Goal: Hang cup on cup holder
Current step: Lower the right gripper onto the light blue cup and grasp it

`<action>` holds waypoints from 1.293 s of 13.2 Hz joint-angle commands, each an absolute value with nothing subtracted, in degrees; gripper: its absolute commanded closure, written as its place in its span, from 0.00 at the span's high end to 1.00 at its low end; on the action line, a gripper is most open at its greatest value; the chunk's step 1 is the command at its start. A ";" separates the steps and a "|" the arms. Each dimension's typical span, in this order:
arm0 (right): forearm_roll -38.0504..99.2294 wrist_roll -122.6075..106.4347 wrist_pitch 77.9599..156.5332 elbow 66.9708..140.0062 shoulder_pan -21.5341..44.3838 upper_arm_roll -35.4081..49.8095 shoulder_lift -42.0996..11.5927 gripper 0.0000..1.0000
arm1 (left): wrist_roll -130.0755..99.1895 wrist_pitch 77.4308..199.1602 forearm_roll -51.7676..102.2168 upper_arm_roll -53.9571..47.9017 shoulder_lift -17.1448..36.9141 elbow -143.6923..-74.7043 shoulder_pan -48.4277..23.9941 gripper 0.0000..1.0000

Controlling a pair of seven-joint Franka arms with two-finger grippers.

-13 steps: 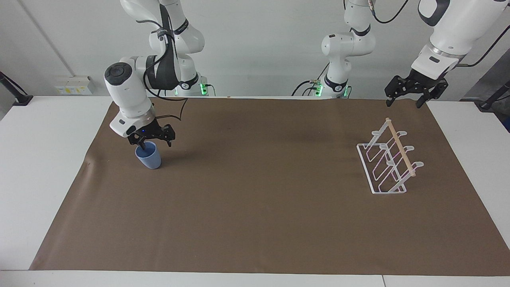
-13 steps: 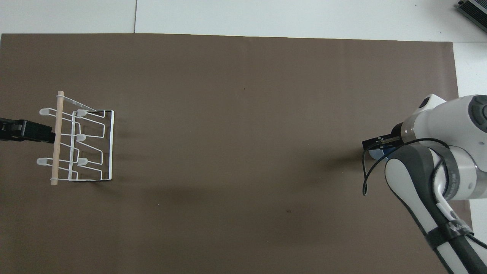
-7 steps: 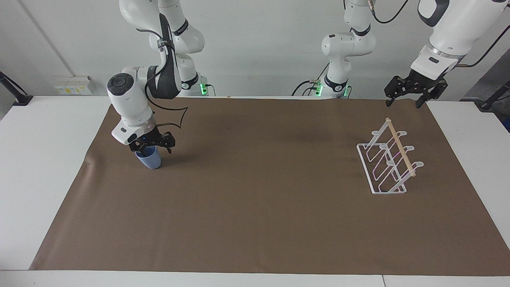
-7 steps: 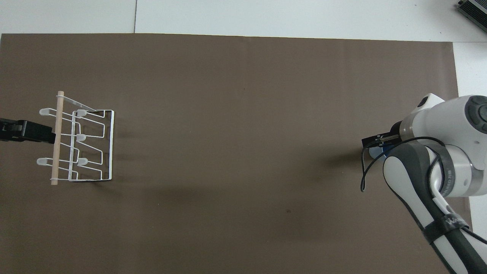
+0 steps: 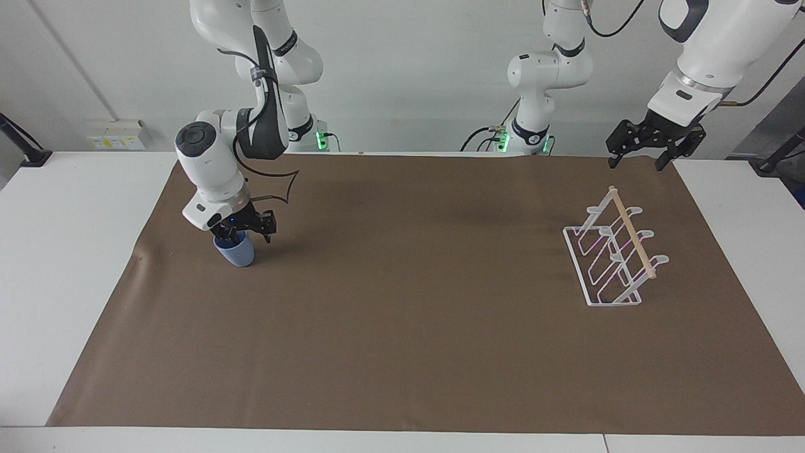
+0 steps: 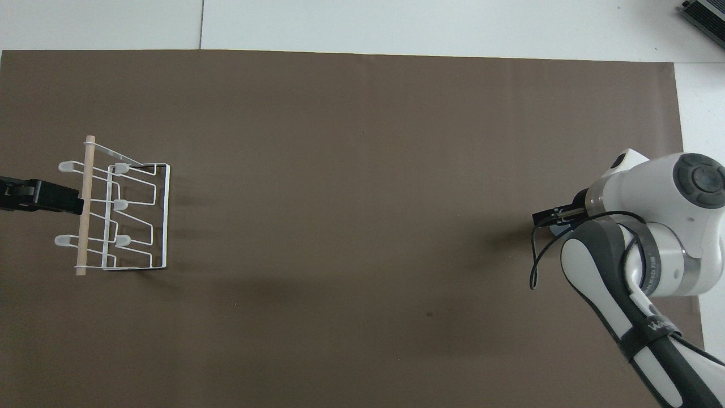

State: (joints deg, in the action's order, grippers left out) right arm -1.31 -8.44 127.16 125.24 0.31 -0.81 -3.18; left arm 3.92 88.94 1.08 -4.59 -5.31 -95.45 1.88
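Note:
The cup (image 5: 238,253), a small light-blue tumbler, stands upright on the brown mat toward the right arm's end of the table. My right gripper (image 5: 242,234) is down at its rim, right over its mouth, and hides most of it from above; only a blue sliver of the cup (image 6: 561,229) shows under the right gripper (image 6: 552,218). The cup holder (image 5: 613,258), a white wire rack with a wooden dowel, stands toward the left arm's end, with nothing on its prongs (image 6: 122,215). My left gripper (image 5: 635,165) waits open in the air over the mat's edge by the holder.
The brown mat (image 5: 402,327) covers most of the white table (image 5: 75,264). A wide stretch of bare mat lies between the cup and the holder. The right arm's black cable (image 6: 538,266) loops out beside the wrist.
The right gripper has sunk lower onto the cup's rim and its jaws have drawn narrower. The cup, the holder and the left arm have stayed where they were.

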 commanded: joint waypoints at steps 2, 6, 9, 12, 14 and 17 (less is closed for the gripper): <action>-0.17 -10.11 127.97 126.83 0.00 -0.44 -1.93 0.08 | 4.22 89.74 0.88 -4.39 -7.03 -97.47 2.20 1.00; -0.17 -10.11 127.79 126.74 -0.26 -0.53 -1.93 0.00 | 4.13 89.74 0.79 -4.48 -7.29 -97.82 1.58 1.00; -0.09 -10.11 127.53 126.65 -0.26 -0.53 -1.93 0.00 | 4.22 89.74 0.88 -4.48 -7.29 -97.82 1.58 1.00; -0.18 -10.20 123.69 122.81 0.35 -0.44 -2.81 0.00 | 4.39 89.74 0.88 -4.57 -7.29 -97.82 1.58 1.00; -0.18 -10.02 117.63 117.54 1.05 -0.09 -3.60 0.00 | 4.22 89.56 0.88 -4.57 -7.29 -97.82 1.58 1.00; -0.09 -9.84 109.27 110.24 2.90 0.17 -2.82 0.00 | 4.22 89.12 0.79 -4.57 -7.29 -97.73 1.58 1.00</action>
